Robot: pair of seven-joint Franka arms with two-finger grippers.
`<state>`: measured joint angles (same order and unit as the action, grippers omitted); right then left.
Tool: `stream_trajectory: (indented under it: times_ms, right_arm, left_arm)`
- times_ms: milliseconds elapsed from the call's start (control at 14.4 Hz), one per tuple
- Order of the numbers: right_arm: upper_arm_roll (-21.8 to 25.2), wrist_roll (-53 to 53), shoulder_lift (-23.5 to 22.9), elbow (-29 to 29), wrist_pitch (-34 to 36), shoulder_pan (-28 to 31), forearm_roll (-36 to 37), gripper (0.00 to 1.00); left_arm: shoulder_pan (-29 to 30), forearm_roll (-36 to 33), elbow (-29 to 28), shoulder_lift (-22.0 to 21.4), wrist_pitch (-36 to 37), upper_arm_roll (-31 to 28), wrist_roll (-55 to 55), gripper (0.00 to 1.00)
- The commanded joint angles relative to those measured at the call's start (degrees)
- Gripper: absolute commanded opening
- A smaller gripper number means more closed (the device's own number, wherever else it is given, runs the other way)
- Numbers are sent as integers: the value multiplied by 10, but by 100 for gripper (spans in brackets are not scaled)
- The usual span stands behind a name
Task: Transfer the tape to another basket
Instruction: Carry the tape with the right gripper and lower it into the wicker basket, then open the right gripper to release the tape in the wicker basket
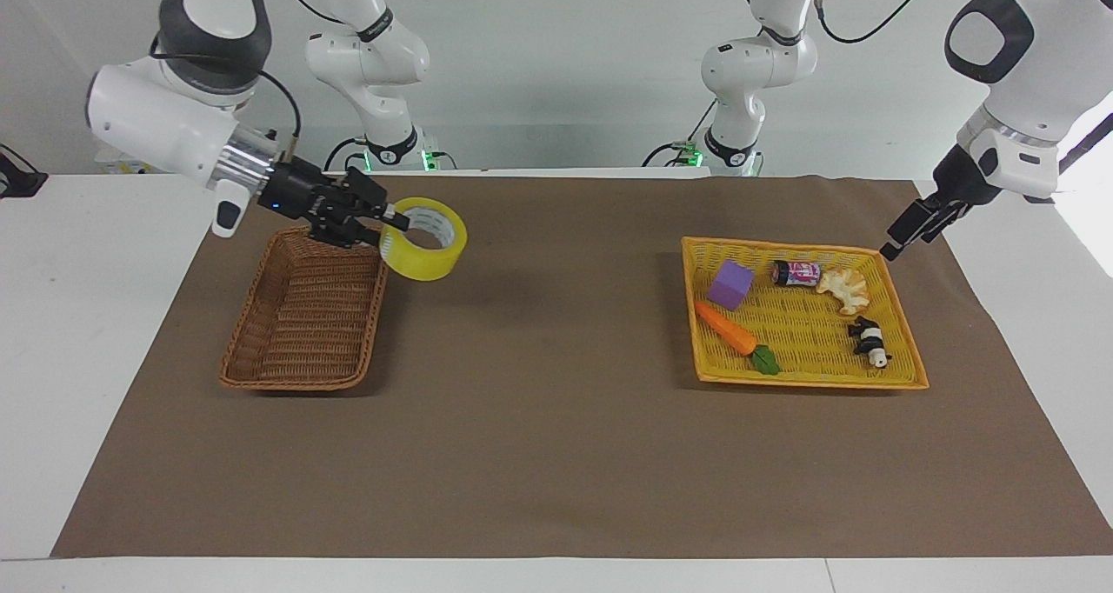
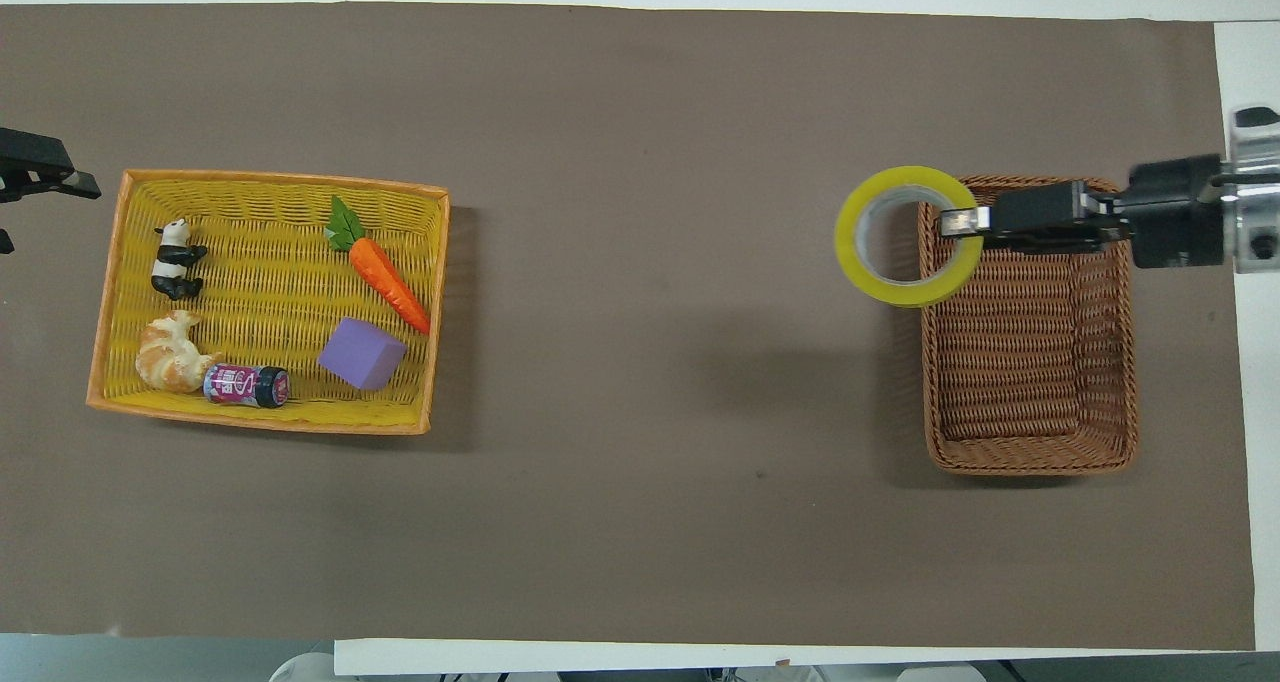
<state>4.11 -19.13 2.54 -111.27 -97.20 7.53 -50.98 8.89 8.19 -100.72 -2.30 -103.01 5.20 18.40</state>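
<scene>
The yellow tape (image 1: 423, 249) hangs in the air in my right gripper (image 1: 393, 223), which is shut on its wall. In the overhead view the tape (image 2: 905, 287) overlaps the rim of the dark brown wicker basket (image 2: 1030, 462) on the side toward the table's middle, and my right gripper (image 2: 962, 222) reaches over the basket. The basket (image 1: 296, 377) holds nothing. My left gripper (image 1: 900, 238) is open and empty, up in the air beside the yellow tray's corner; only its tips (image 2: 52, 212) show in the overhead view.
The yellow-orange tray basket (image 1: 809, 381) at the left arm's end holds a carrot (image 1: 726, 328), a purple block (image 1: 730, 283), a small can (image 1: 796, 272), a croissant (image 1: 843, 288) and a panda figure (image 1: 868, 341). A brown mat (image 1: 556, 436) covers the table.
</scene>
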Motion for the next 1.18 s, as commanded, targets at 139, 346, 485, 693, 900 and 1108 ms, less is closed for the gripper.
stream_trajectory:
  times_ms: [139,346,485,693,900,1108]
  right_arm:
    - [-8,-35,33,-69,14,96,29,0]
    - [-8,-113,18,-97,6,139,65,0]
    - [-8,-162,-4,-104,-7,151,81,0]
    - [-9,-230,-42,-114,-42,164,97,0]
    - [-9,-261,-62,-134,-81,161,97,0]
    - [-9,-263,-61,-157,-120,155,99,0]
  left_arm:
    - [10,-10,-2,-9,9,9,-1,100]
    - [3,-12,22,-5,53,14,-4,100]
    - [-19,-31,44,4,79,7,-19,100]
    - [-33,-37,45,5,89,-8,-70,100]
    - [-34,-81,43,5,99,-4,-101,100]
    - [-32,-83,41,5,100,9,-132,100]
